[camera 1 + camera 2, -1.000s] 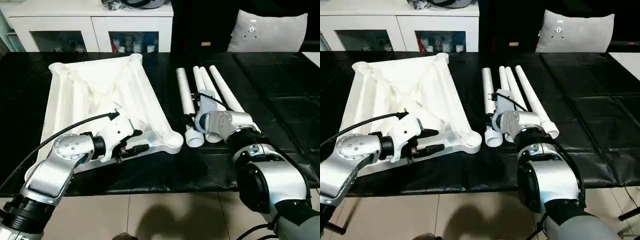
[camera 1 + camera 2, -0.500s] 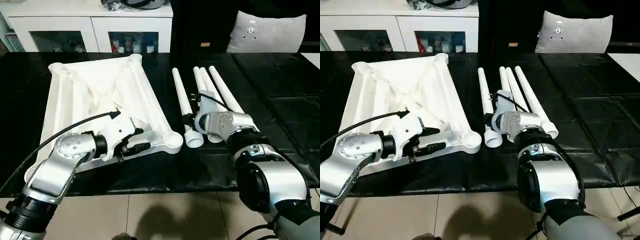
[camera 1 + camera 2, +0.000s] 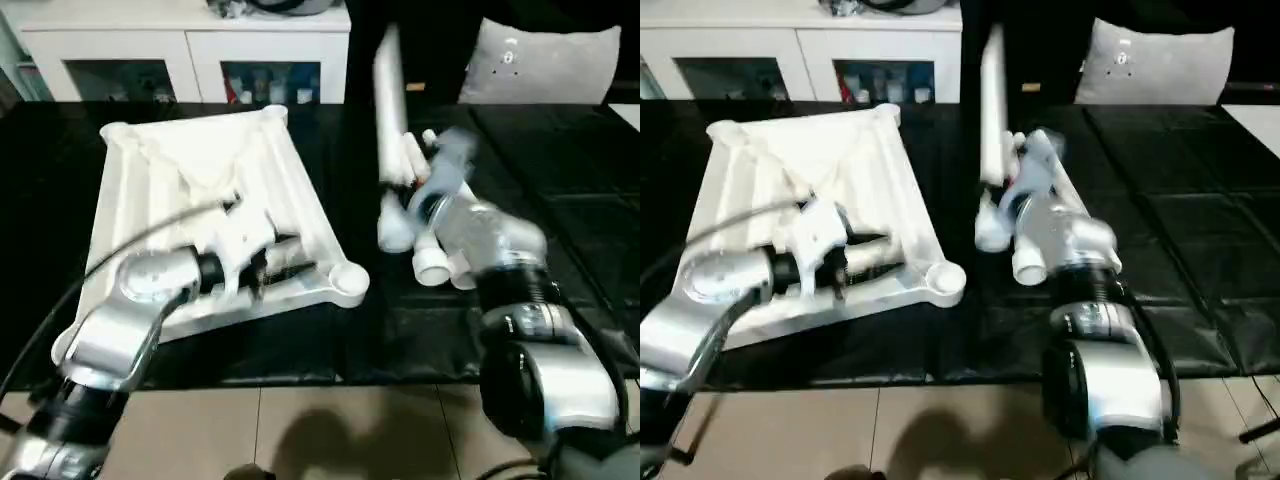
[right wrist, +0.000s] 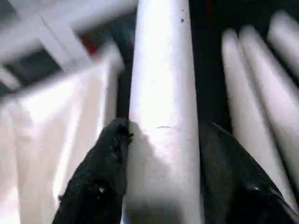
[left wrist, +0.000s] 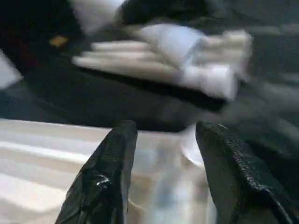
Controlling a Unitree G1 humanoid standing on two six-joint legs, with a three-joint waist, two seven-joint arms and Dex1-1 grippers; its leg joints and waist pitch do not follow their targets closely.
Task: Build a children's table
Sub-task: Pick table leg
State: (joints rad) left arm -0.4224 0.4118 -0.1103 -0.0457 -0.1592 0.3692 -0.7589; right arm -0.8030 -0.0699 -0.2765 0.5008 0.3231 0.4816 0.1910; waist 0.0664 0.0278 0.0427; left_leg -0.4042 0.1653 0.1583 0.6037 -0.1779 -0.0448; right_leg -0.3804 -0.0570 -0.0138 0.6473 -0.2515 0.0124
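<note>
Black work surface [image 3: 560,180] carries the white tabletop [image 3: 190,180], ribbed underside up, on the robot's left half. Remaining tube legs [image 3: 1070,215] lie together on the right, apparently three, though blur hinders the count. One leg [image 3: 388,110] is raised steeply off the surface, clamped between the right gripper's [image 4: 161,172] two fingers. Left gripper [image 5: 163,154] sits over the tabletop's near edge, jaws parted, nothing between them.

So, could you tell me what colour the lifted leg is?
White; the leg shows best in the right wrist view.
</note>
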